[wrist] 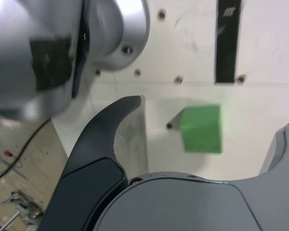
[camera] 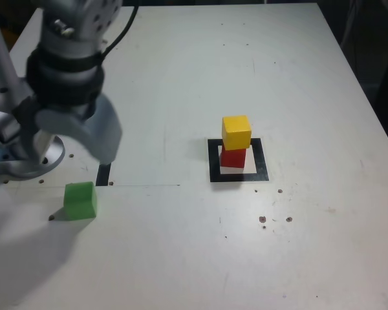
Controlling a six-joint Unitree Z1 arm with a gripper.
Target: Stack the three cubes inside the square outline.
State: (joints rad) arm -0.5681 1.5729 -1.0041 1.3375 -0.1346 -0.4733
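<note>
Apparently the last cube's pickup is beginning: the pincer [wrist: 209,137] is standing wide and empty over the green cube [wrist: 201,129], needing centring and lowering, while yellow [camera: 237,133] is sitting on red [camera: 233,157] inside the square outline [camera: 215,175].

Pale worktable [camera: 317,103], scattered dark specks; darkness beyond its edges.

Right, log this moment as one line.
gripper: open, nothing held | green cube: on table, outside outline | yellow cube: atop red cube | stack: inside square outline
</note>
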